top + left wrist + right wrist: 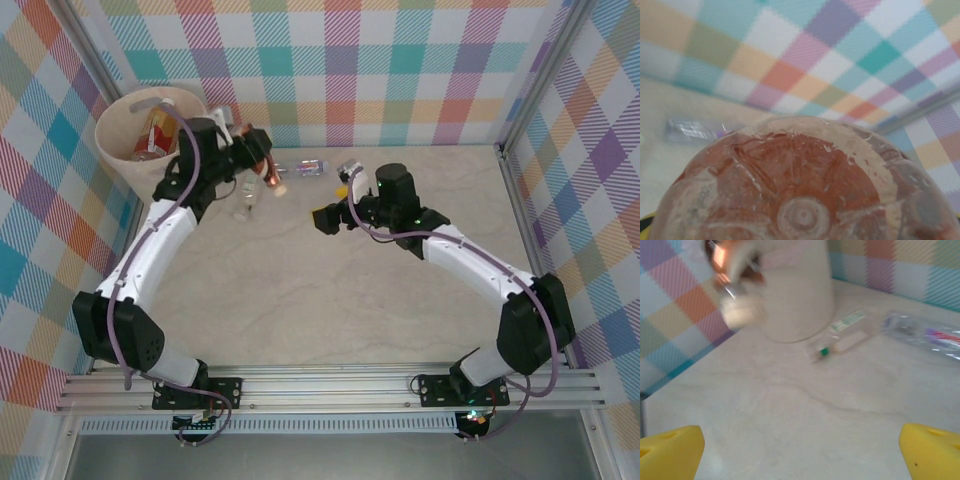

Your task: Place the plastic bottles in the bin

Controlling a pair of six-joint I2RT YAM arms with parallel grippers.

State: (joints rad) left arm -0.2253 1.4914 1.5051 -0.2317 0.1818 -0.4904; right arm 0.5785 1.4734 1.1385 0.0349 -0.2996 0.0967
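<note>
Pale marbled tabletop (300,290) runs between checked walls (400,70). Well right of the bin (118,125), the right gripper (800,455) gapes wide, holding nothing. A green-capped bottle (839,339) lies just beside the bin's foot, with a blue-labelled bottle (925,332) farther right. Near the bin's rim the left gripper (258,150) clamps an orange bottle (800,190), held in the air. More bottles (155,135) sit inside the bin.

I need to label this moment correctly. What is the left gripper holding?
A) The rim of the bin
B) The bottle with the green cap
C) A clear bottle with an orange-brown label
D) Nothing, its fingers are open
C: in the top view the left gripper is closed on the orange-brown bottle beside the bin, and the left wrist view shows that bottle's base close to the camera.
</note>
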